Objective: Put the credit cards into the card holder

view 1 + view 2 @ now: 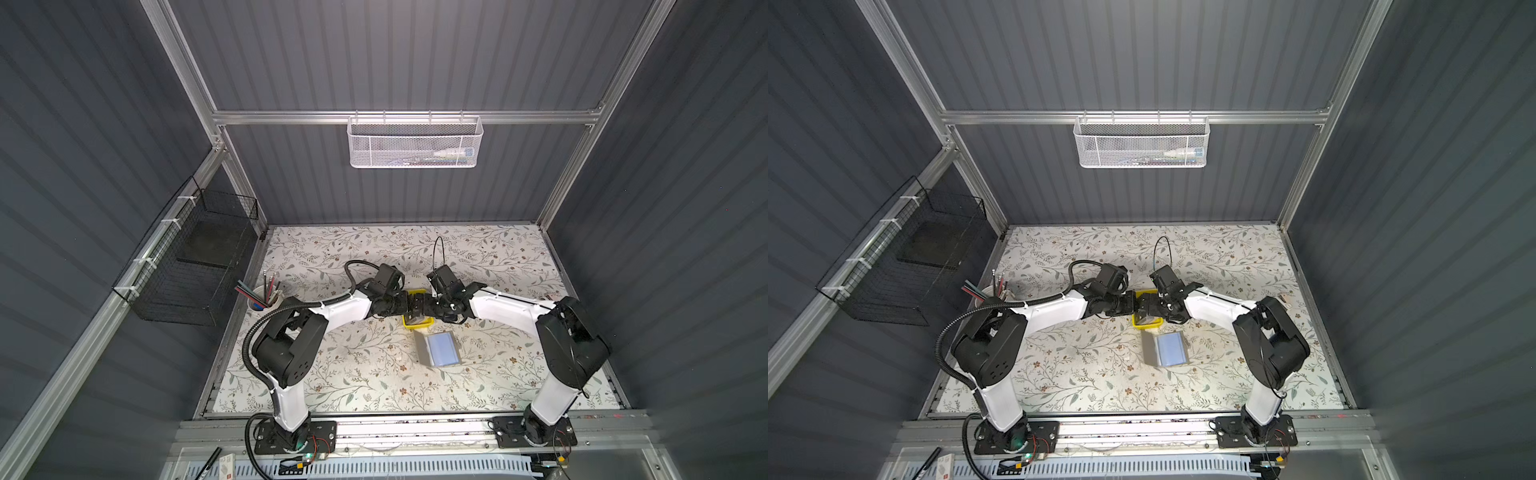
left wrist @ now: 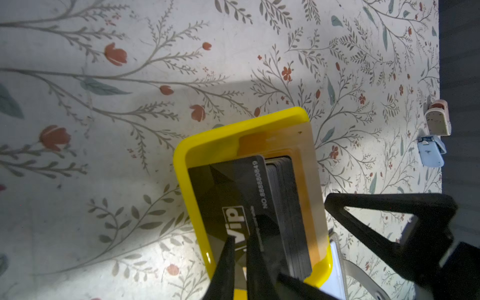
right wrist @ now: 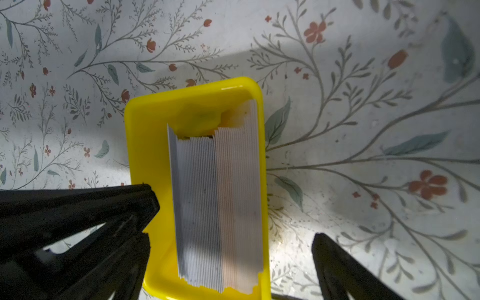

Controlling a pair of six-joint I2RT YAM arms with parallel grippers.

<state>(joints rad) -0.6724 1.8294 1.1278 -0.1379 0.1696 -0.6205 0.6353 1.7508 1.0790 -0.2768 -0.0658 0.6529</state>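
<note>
- Left wrist view: the fingers of my left end effector stand almost together in front of the face of the front VIP card, which leans away from the rest of the stack.
- The credit cards stand on edge as a black stack inside the yellow tray. A tan card sits at the far end of the stack, by the tray's wall.
- Right wrist view: my right end effector is spread wide, with one finger on each side of the tray and nothing between them but the cards' pale edges. I cannot tell whether either finger touches the tray.
- In both top views the card holder lies open on the floral tabletop, bluish sleeves up. It is just beside the tray, on the side toward my bases.
</note>
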